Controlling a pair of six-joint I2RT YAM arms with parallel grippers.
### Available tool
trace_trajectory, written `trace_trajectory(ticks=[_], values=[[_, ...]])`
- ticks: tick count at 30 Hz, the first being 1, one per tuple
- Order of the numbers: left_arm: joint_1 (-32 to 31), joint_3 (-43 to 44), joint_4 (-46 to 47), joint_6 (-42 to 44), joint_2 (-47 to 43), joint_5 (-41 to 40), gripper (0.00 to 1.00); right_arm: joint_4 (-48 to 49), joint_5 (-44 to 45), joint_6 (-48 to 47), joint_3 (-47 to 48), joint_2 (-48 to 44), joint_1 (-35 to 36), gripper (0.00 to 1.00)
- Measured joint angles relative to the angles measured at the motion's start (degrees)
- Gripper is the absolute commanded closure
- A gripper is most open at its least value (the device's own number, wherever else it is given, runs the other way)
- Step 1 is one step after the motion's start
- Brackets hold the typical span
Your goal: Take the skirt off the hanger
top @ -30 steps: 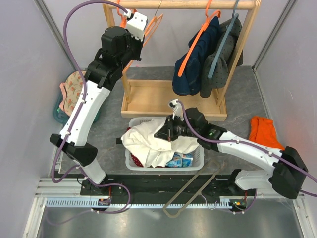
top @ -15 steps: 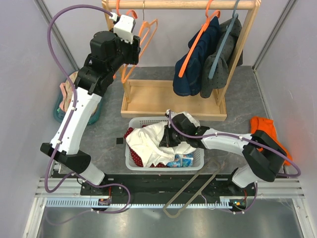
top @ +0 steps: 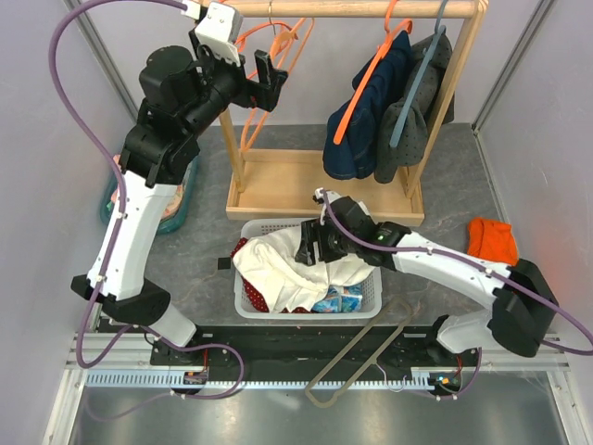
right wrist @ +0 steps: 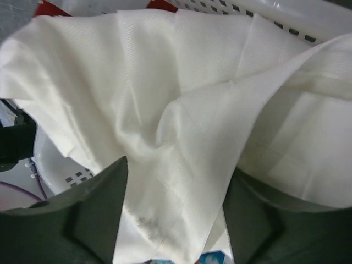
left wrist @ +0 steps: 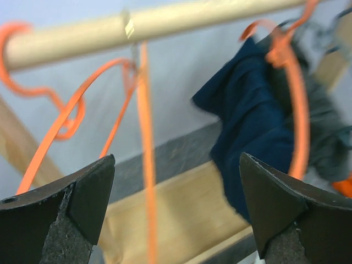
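We find left gripper (left wrist: pixel 176 158) and right gripper (right wrist: pixel 176 170) both gaping empty; the left could knock the thin orange plastic hanger (left wrist: pixel 145 137) off its wooden rail (left wrist: pixel 165 22).

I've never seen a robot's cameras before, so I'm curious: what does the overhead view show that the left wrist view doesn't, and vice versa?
Only the overhead view shows the white laundry basket, the white cloth piled in it, the right gripper over that cloth, and an orange garment lying off to the right. Only the left wrist view looks out from the left gripper, its fingers open and holding nothing. Both show the wooden rail, the empty orange hangers, and the dark blue garment hanging from that rail.
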Motion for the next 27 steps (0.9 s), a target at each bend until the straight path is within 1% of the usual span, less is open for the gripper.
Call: trace_trajectory(ticks=[1, 6, 8, 11, 14, 18, 22, 24, 25, 26, 27], values=[[-1.2, 1.9, 0.5, -0.2, 0.2, 1.1, 0.00, -1.1, 0.5, -0.5, 1.0, -0.9, 0.0, 0.14], [-9.0, 8.0, 3.5, 0.4, 2.7, 5.3, 0.00, -5.9, 2.4, -2.5, 3.6, -6.8, 0.0, 0.02], [-11.7, 8.7, 4.7, 1.1, 4.4, 5.8, 0.00, -7.8, 3.2, -3.1, 3.6, -9.9, 0.0, 0.02], [-13.7, 8.7, 5.6, 1.6, 8.1, 6.0, 0.00, -10.5, 4.0, -3.9, 3.8, -14.2, 0.0, 0.02], [-13.8, 8.7, 6.5, 2.2, 13.0, 5.5, 0.00, -11.7, 4.6, -4.4, 3.9, -18.3, 0.0, 0.02], [-13.6, 8.7, 7.4, 2.9, 18.7, 4.4, 0.00, -10.6, 4.6, -4.5, 2.9, -26.6, 0.0, 0.02], [-13.7, 9.2, 7.9, 3.3, 21.9, 3.9, 0.01, -9.6, 4.6, -4.5, 1.7, -32.4, 0.0, 0.02], [-13.8, 9.9, 8.3, 3.6, 22.7, 3.9, 0.09, -9.0, 4.6, -4.5, 1.0, -33.6, 0.0, 0.03], [-13.9, 10.2, 8.6, 3.8, 22.9, 3.9, 0.14, -9.0, 4.7, -4.5, 0.7, -33.7, 0.0, 0.03], [-14.0, 10.5, 8.9, 4.0, 23.1, 3.8, 0.31, -9.0, 4.6, -4.5, 0.4, -33.8, 0.0, 0.04], [-14.2, 10.9, 9.2, 4.1, 23.2, 3.8, 0.42, -9.0, 4.7, -4.5, 0.2, -33.7, 0.0, 0.04]])
